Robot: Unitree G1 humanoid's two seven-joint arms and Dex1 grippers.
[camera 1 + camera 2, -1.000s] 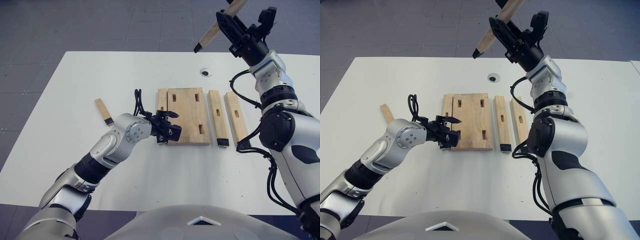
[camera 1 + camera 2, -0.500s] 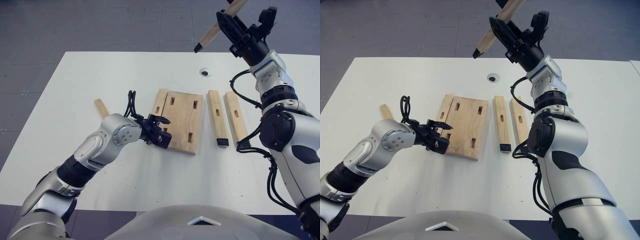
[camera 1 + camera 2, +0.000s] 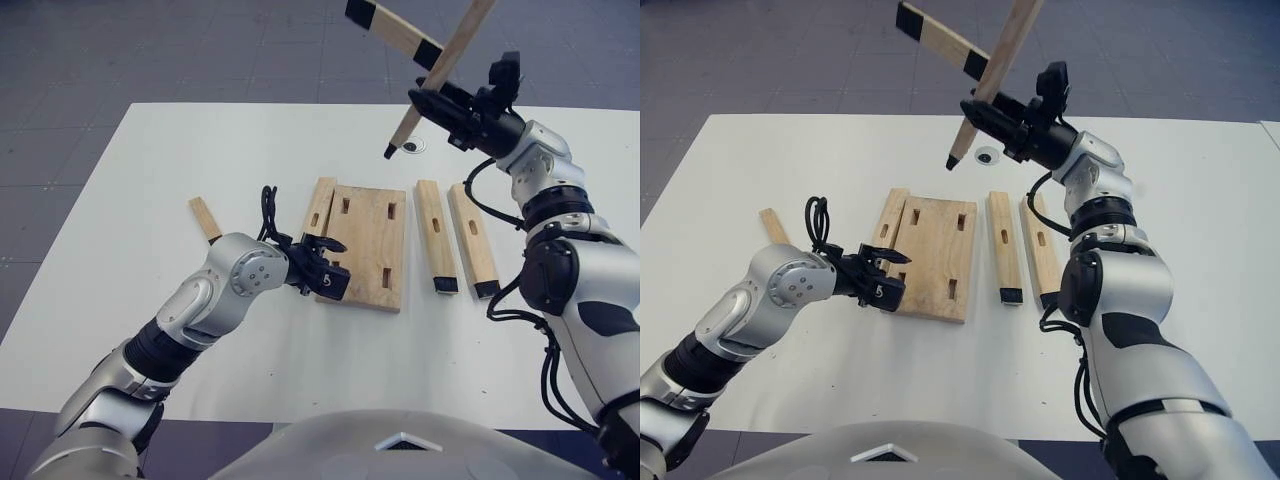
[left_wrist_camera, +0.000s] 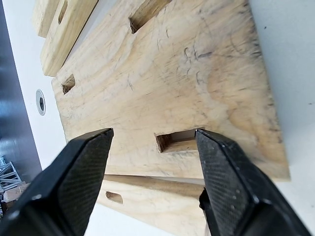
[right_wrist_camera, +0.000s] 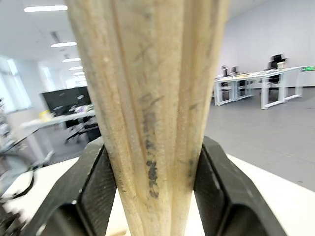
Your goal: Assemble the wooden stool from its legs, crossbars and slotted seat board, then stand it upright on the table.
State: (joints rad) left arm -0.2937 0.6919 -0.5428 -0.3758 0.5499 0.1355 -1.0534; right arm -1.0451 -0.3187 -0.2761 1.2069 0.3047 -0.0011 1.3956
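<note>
On the white counter point(image 3: 150, 150) the slotted seat board point(image 3: 370, 240) lies flat in the middle, loose legs point(image 3: 433, 245) beside it, most joining undone; the left pincer point(image 3: 325, 280) gapes over its near corner, the right pincer point(image 3: 440, 103) clamps a leg point(image 3: 446, 70), a crossbar point(image 3: 393, 28) seemingly fitted to it, above the far edge.

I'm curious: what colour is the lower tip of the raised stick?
Black tip, seen best in left eye view.

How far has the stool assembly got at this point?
Done: two black-tipped wooden bars look joined in a cross. In hand: the right gripper holds that cross above the table; the left gripper sits open at a near corner of the flat slotted seat board. Left: three slotted wooden pieces and a short wooden bar lie loose; nothing stands yet.
</note>
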